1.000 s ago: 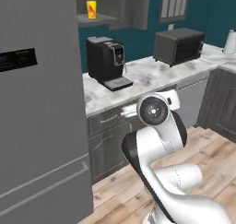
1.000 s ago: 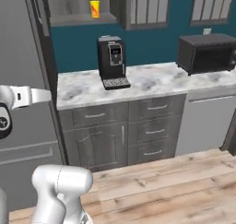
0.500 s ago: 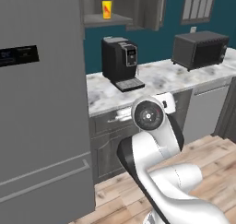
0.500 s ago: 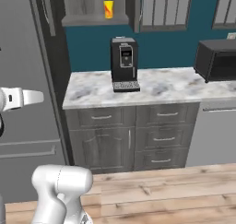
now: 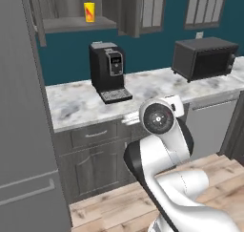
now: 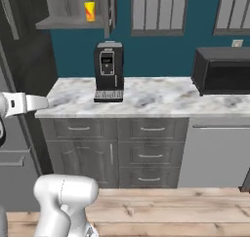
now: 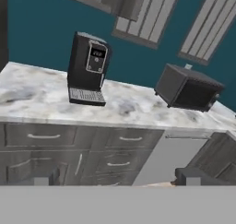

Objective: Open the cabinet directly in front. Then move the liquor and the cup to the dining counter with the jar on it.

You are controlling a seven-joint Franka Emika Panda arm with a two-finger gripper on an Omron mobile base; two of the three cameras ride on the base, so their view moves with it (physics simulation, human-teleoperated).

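Your base has been driving sideways along the kitchen run: against the earlier pictures the whole scene has slid, the coffee machine and the microwave now sit further along the worktop in both base views, and the tall grey fridge front takes up less of the left base view. That is camera travel, not movement of the objects. The cabinet stands open above the coffee machine, and the cup rests on its shelf near the front edge, upright and untouched. The liquor cannot be made out on that shelf. Your gripper has its fingers spread fully apart with nothing between them, looking across the drawer fronts below the worktop. My judgement: the opening step is complete, and the cup remains to be collected.
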